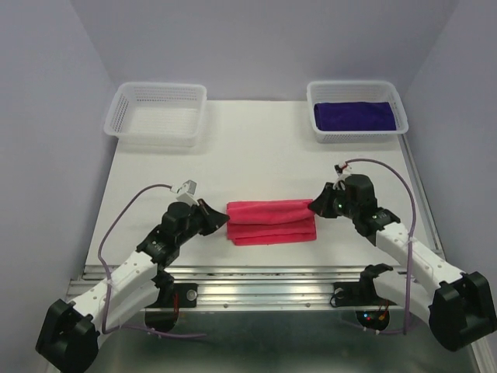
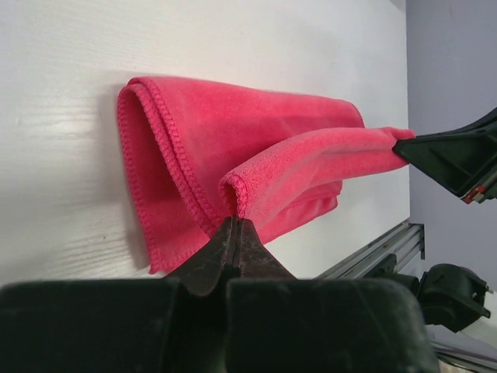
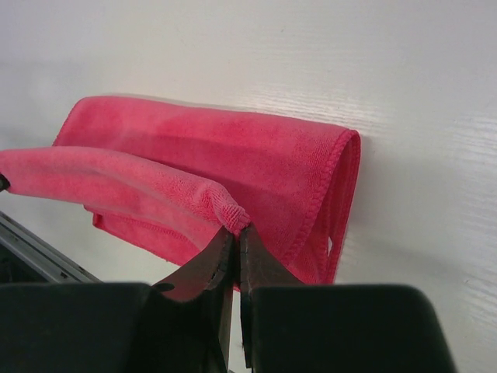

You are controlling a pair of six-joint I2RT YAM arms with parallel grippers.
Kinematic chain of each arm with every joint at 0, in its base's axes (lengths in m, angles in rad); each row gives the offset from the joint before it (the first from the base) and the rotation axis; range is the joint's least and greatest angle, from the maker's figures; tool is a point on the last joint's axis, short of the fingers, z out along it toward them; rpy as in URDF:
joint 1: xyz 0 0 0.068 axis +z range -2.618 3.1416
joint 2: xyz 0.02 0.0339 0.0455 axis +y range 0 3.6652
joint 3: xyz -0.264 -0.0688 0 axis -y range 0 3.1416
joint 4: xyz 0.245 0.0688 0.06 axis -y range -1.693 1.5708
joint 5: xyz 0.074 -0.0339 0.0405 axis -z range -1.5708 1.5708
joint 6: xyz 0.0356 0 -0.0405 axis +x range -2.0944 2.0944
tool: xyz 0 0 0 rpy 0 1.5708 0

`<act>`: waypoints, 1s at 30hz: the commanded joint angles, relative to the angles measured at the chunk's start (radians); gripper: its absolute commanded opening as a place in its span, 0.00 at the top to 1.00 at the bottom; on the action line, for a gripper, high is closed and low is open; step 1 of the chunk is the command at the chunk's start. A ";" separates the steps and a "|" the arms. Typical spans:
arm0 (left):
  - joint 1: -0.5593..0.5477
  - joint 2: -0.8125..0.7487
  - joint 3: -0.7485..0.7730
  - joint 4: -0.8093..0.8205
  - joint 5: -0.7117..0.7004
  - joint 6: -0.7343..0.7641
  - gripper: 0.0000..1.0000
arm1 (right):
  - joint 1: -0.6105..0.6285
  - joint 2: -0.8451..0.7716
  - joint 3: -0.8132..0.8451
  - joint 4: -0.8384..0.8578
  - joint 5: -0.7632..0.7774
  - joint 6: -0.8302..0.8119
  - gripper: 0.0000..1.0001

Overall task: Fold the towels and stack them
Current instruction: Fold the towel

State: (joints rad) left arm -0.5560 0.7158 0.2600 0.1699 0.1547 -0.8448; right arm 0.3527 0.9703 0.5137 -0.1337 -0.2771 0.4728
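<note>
Jaws of the left gripper (image 1: 224, 218) and right gripper (image 1: 313, 207) clench the pink towel (image 1: 270, 221) ends, hiding those corners; the purple towel (image 1: 353, 116) fills the right basket (image 1: 361, 138).

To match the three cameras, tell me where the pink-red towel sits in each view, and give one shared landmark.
Top external: pink-red towel near the centre of the table, between the left pincer and right pincer.
Left wrist: towel mid-frame, its lifted edge stretching right to the right pincer.
Right wrist: towel mid-frame, lifted edge stretching to the left border.
Shared landmark: the metal rail along the table's near edge.
</note>
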 commanded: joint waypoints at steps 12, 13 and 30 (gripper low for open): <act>-0.012 -0.022 -0.096 -0.088 0.061 -0.082 1.00 | -0.008 -0.041 -0.150 -0.013 -0.025 0.153 0.72; -0.012 -0.022 -0.096 -0.102 0.066 -0.086 1.00 | -0.008 -0.053 -0.165 -0.021 -0.030 0.167 0.72; -0.018 -0.184 0.036 -0.274 -0.067 -0.050 0.01 | -0.008 -0.044 0.017 -0.121 0.093 0.168 0.00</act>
State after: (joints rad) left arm -0.5705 0.4740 0.2195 -0.1436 0.1543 -0.9371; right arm 0.3527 0.8658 0.4038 -0.3004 -0.2192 0.6758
